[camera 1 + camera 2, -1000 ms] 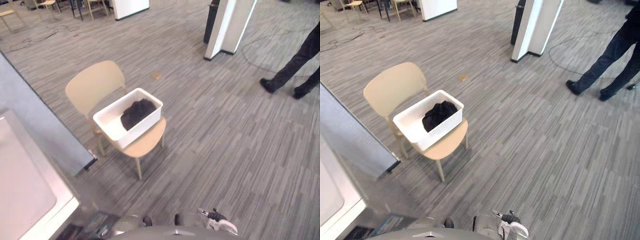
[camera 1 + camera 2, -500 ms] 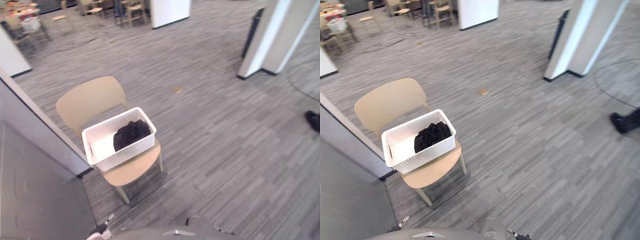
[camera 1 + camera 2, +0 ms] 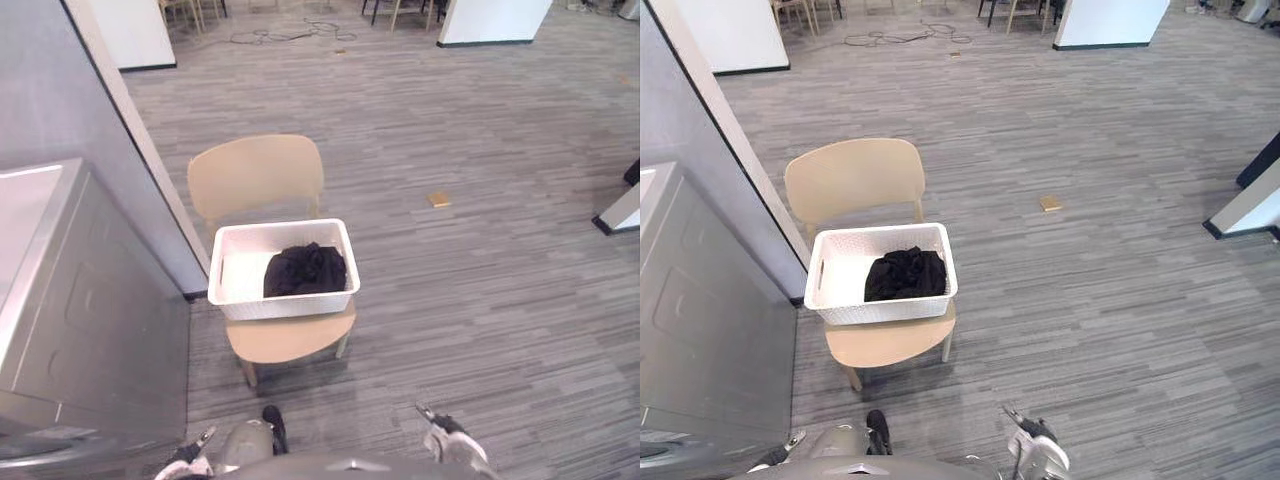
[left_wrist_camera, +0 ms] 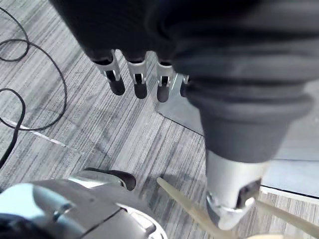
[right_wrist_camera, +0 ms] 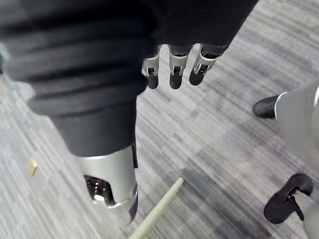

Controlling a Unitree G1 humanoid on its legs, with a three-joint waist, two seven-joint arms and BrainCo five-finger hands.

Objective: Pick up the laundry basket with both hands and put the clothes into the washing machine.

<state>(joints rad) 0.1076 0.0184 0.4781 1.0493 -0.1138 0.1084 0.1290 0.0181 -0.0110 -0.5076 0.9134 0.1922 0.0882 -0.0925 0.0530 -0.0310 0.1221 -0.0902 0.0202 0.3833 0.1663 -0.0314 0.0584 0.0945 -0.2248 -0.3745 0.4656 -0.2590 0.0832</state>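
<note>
Left hand (image 4: 139, 82) and right hand (image 5: 175, 74) hung slack-fingered, empty; ahead, the rigid, probably light laundry basket (image 3: 285, 304) suited gripping by its end slots.

Washing machine (image 3: 90, 300), beside the laundry basket (image 3: 283, 303), is cut off at the edge; chair (image 3: 256, 175) seat mostly hidden beneath the basket.

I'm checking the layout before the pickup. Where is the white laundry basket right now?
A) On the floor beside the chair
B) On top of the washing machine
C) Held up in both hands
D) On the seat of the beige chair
D: the white laundry basket, with the dark clothes in it, rests on the seat of the beige chair, while the left hand and right hand are open and away from it.
</note>
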